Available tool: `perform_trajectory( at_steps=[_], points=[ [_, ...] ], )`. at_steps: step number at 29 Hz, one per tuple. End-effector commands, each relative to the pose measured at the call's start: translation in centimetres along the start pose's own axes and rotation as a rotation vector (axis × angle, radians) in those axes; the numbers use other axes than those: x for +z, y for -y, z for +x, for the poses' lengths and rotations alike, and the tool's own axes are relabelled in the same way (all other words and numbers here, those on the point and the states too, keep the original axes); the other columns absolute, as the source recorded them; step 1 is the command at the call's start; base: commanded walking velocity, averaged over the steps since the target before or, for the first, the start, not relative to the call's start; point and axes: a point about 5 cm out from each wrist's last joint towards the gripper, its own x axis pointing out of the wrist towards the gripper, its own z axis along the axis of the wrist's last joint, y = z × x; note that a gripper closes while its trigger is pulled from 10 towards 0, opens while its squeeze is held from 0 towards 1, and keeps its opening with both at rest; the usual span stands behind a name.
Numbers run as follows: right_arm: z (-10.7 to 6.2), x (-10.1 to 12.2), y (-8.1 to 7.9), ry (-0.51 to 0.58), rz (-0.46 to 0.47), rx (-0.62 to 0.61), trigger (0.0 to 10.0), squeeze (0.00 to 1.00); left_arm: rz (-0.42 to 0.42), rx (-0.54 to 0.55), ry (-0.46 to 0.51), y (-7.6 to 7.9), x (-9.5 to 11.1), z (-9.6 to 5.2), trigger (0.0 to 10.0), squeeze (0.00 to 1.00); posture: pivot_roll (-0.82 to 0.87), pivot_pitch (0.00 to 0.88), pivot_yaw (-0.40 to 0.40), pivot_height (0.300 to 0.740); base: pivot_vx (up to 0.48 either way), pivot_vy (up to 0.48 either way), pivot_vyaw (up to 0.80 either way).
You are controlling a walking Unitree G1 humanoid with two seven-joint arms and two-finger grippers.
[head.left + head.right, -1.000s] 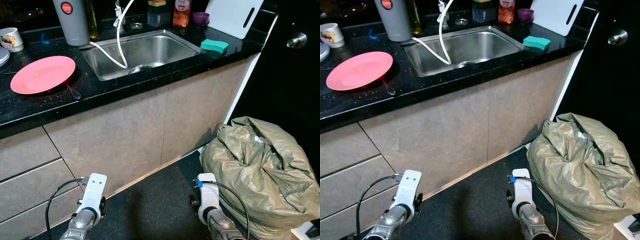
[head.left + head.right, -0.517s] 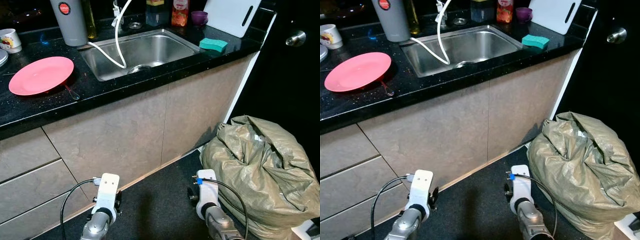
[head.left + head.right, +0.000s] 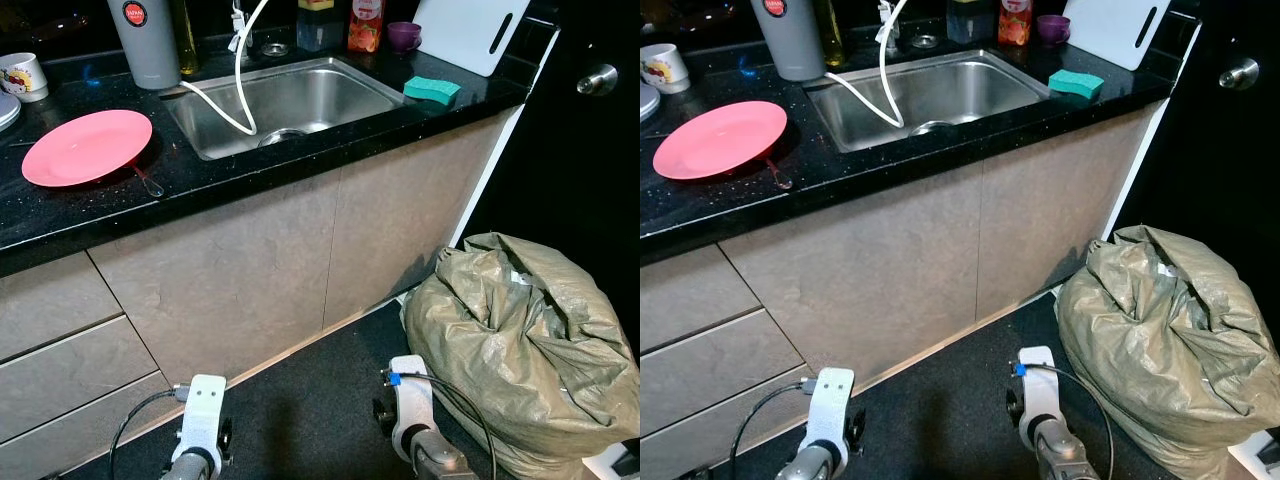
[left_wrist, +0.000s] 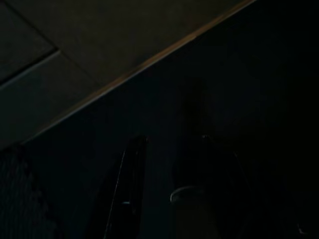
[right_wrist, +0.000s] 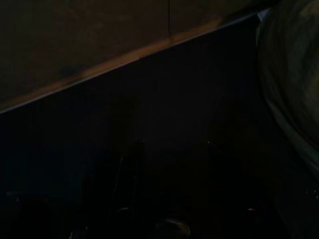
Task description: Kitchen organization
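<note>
Both arms dropped lower since a second ago (tool state: can't tell), so nothing's started; pink plate (image 3: 86,146) sits untouched on the surface (image 3: 250,170).

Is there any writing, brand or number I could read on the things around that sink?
Grey flask: round red badge with white lettering, too small to read.
Red-labelled bottle: printed label, blurred, unreadable.
White mug: a coloured picture, no legible words.
Nothing else shows writing.

A black speckled bench (image 3: 250,170) topped beige cabinet fronts (image 3: 240,280) with drawers (image 3: 60,350). Dark floor (image 3: 310,400) lay below; a dark door (image 3: 590,150) stood alongside.
</note>
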Motion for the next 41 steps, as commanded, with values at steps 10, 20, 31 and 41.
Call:
perform_trajectory(
  at_steps=[10, 20, 31, 41],
  points=[
    [0.2, -0.2, -0.3, -0.042, 0.033, -0.017, 10.0, 0.0, -0.026, -0.004, -0.07, -0.4, -0.7, 0.1, 10.0, 0.0, 0.01, 0.064, 0.008, 0.74, 0.0, 0.0, 0.0],
    [0.2, 0.2, 0.1, -0.023, 0.019, -0.027, 10.0, 0.0, 0.082, -0.02, -0.032, -0.2, 0.1, 0.4, 10.0, 0.0, 0.0, 0.064, 0.011, 0.74, 0.0, 0.0, 0.0],
    [0.2, 0.0, 0.0, -0.024, 0.008, -0.021, 10.0, 0.0, 0.121, -0.026, -0.052, 0.5, -0.2, 0.3, 10.0, 0.0, 0.0, 0.068, 0.02, 0.74, 0.0, 0.0, 0.0],
    [0.2, 0.4, -0.2, -0.003, 0.006, -0.016, 10.0, 0.0, 0.141, -0.049, -0.06, 0.6, 0.0, 0.5, 10.0, 0.0, 0.0, 0.059, 0.025, 0.74, 0.0, 0.0, 0.0]
  ],
)
